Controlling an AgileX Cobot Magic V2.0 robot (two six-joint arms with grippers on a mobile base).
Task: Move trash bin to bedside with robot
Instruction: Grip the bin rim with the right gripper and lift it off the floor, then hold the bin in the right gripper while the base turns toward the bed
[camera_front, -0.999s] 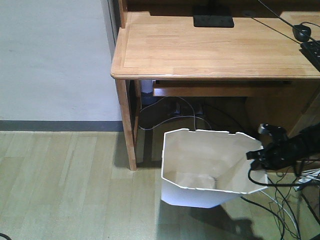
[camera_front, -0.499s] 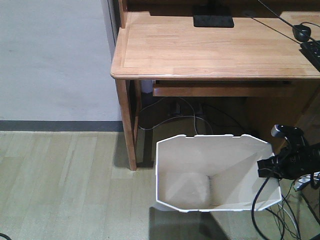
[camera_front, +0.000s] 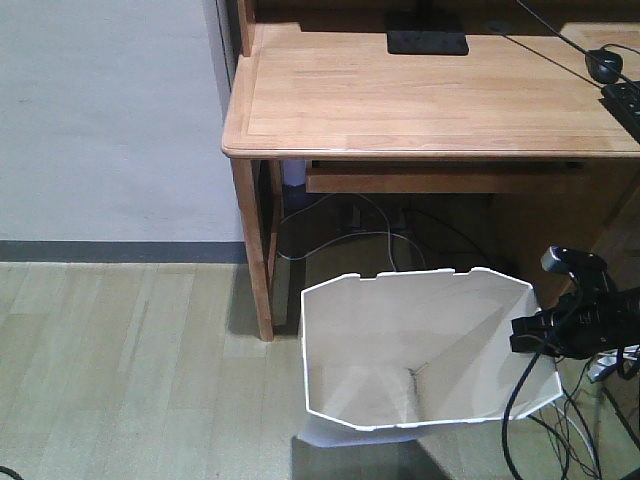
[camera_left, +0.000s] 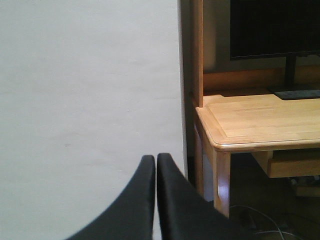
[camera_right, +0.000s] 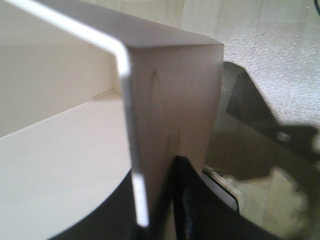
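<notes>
Right gripper (camera_front: 528, 336) clamped across trash bin (camera_front: 400, 350) wall, a finger each side; bin extends left of it, tilted, mouth up toward camera, below desk (camera_front: 430, 100); left gripper (camera_left: 156, 170) closed, empty

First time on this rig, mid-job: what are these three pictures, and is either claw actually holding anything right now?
This is a two-armed robot. The wide picture looks ahead from its body: a white bin in front of a wooden desk, the right claw at the bin's right rim. The right wrist camera shows that claw's fingers either side of the bin wall, gripping it. The left wrist camera shows the left claw shut and empty, facing a wall.
</notes>
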